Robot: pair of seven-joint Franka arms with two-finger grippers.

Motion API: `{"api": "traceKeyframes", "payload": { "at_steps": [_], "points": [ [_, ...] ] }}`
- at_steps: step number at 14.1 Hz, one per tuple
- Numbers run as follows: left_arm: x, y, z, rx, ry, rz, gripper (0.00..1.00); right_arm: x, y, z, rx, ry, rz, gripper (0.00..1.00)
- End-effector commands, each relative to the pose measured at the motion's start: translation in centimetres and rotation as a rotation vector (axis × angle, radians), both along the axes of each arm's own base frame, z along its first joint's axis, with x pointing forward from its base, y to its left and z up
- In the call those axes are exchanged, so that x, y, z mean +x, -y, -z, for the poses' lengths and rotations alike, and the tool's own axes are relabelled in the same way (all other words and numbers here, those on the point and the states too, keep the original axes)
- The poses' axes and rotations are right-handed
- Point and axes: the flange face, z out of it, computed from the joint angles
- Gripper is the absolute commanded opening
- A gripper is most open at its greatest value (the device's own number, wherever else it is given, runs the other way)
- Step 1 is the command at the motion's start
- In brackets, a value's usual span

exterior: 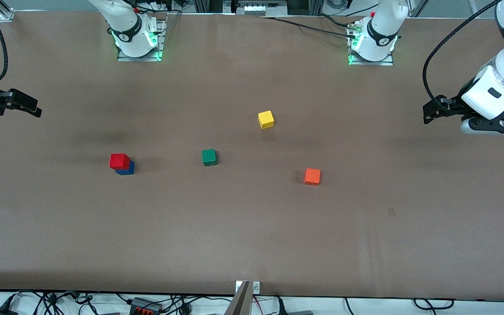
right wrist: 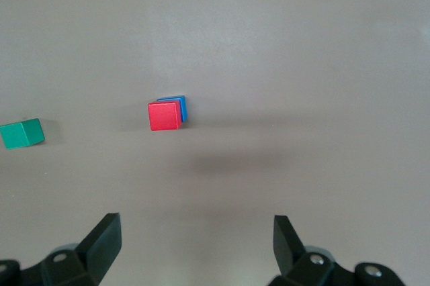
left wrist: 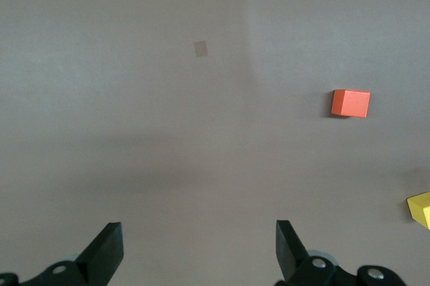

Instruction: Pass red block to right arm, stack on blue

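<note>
Brown table (exterior: pixel 252 236) bears blue (exterior: pixel 127 169), green (exterior: pixel 209 157), yellow (exterior: pixel 266 119), orange cubes (exterior: pixel 312 176)

You see even, bright light from above; the bench (exterior: pixel 252 227) shows soft, blurred shadows and no glare, and each cube looks sharp.

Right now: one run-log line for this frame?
stage: stack done | red block on blue | left gripper open, empty, over left arm's end | right gripper open, empty, over right arm's end | both arms waiting
</note>
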Motion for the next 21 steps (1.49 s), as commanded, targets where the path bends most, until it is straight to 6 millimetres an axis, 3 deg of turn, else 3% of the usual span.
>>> {"api": "traceKeyframes", "payload": {
  "at_steps": [1, 6, 11, 21],
  "points": [
    [-0.4, 0.1, -0.7, -0.015, -0.002, 0.016, 1.00, -0.5, 0.2, 0.5, -0.010, 0.000, -0.012, 1.00],
    [-0.4, 0.1, -0.7, -0.015, -0.002, 0.016, 1.00, -1.8, 0.1, 1.2, -0.019, 0.037, -0.014, 1.00],
    [-0.4, 0.1, -0.7, -0.015, -0.002, 0.016, 1.00, -2.1, 0.1, -0.5, -0.019, 0.067, -0.027, 1.00],
    [-0.4, 0.1, -0.7, -0.015, -0.002, 0.016, 1.00, -2.2, 0.0, -0.5, -0.023, 0.059, -0.040, 1.00]
  ]
}}
